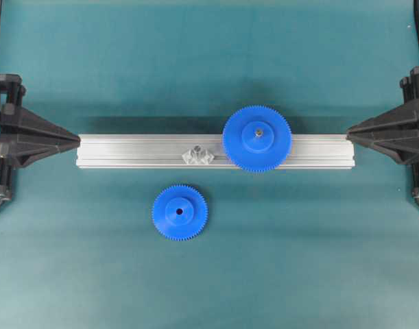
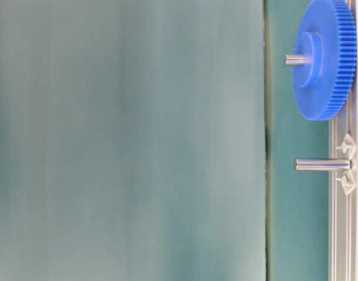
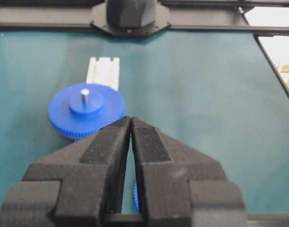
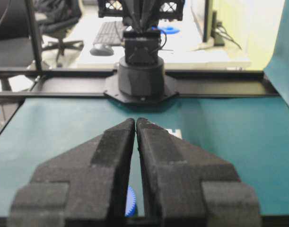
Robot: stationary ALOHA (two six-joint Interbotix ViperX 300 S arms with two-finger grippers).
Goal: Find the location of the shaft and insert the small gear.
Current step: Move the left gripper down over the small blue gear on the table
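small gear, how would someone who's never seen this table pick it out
Find the silver rail lying across the teal mat. The small gear lies flat on the mat just beside it, off the rail. Unlike the larger blue gear mounted on the rail, its centre hole is empty.

The left claw (image 3: 130, 124), its fingers pressed together and empty, points over the teal tabletop (image 3: 201, 94) toward the larger blue gear (image 3: 86, 110) on a pale rail (image 3: 103, 72), a blue sliver (image 3: 135, 197), perhaps another gear, showing beneath.

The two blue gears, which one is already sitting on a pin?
The larger gear, on the metal rail, with a pin tip showing in its hub. The smaller gear lies loose on the mat, its centre hole empty.
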